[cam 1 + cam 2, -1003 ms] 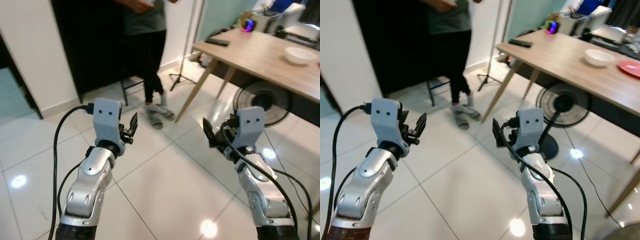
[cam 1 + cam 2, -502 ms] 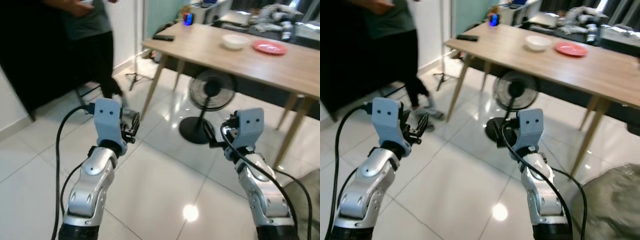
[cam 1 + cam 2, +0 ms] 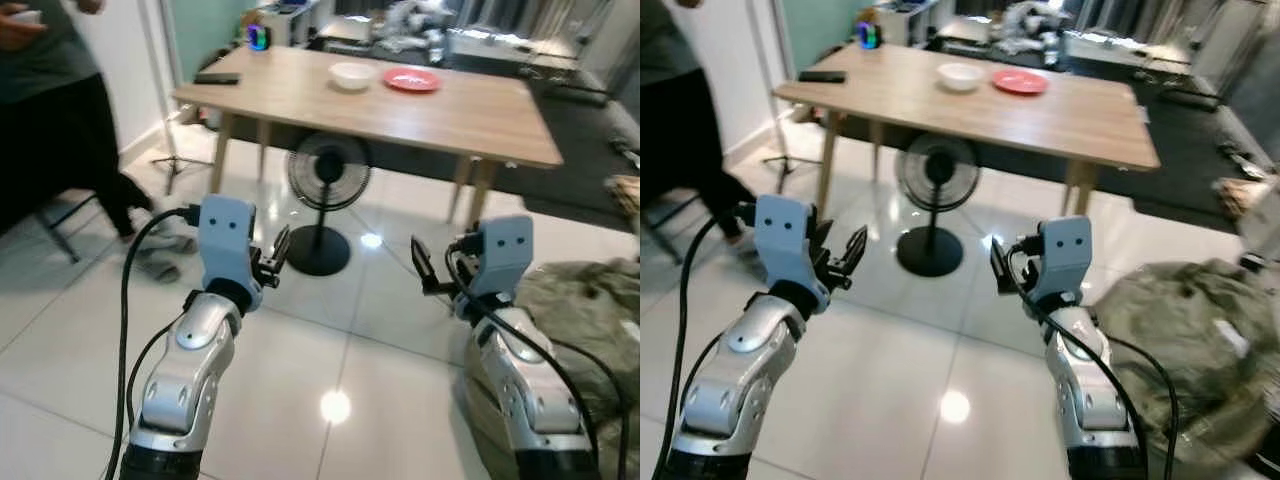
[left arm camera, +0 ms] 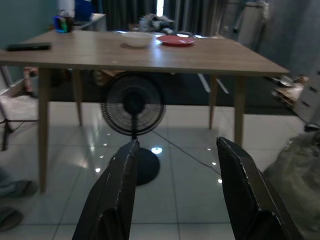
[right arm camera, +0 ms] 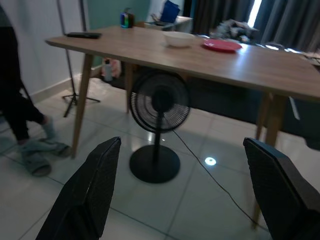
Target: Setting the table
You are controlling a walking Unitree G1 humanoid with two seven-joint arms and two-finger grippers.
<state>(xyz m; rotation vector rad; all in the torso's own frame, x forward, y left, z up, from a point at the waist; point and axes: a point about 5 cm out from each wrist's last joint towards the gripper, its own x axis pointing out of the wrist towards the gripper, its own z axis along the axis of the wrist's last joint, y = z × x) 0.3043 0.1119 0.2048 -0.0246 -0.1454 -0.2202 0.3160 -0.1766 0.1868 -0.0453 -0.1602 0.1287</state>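
Note:
A long wooden table stands ahead across the tiled floor. On its far part sit a white bowl and a red plate; both also appear in the right wrist view, bowl and plate. My left gripper is raised in front of me, open and empty, its fingers spread wide. My right gripper is held up at the same height, open with nothing between its fingers. Both are well short of the table.
A black floor fan stands under the table's near edge. A dark remote and a glowing gadget lie at the table's left end. A person stands at left beside a tripod. An olive bag lies on the floor at right.
The camera has swung to the right, so the table now sits ahead and the person has slid to the left edge. Both grippers keep their raised, open pose.

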